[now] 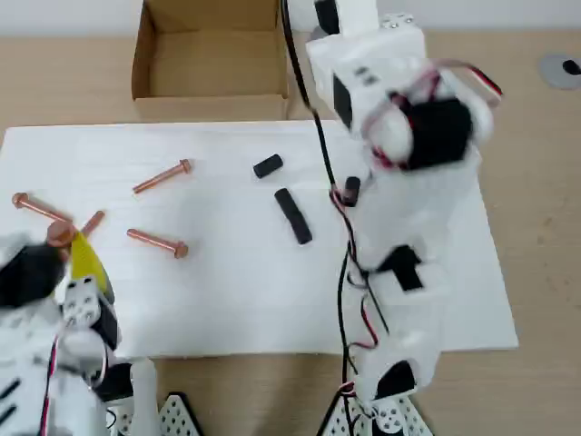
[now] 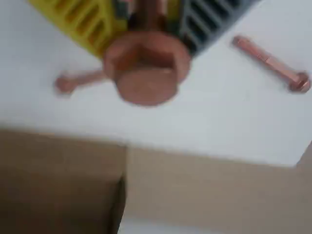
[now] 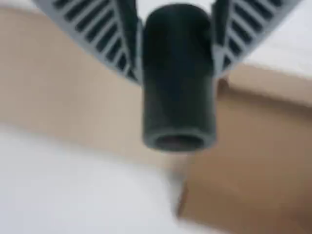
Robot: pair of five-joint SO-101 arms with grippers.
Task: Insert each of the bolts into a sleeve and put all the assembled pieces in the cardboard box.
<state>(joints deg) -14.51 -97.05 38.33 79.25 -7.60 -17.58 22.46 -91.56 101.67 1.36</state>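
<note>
Gripped bolt (image 2: pixel 146 68), gripped sleeve (image 3: pixel 179 83): both end-on

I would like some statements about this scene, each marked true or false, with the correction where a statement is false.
1. The left tool is shut on a copper bolt. True.
2. The right tool is empty. False: it is shut on a black sleeve.
3. The cardboard box holds assembled pieces. False: the inside that shows in the high view is bare.
4. Two loose sleeves lie on the white sheet. True.
</note>
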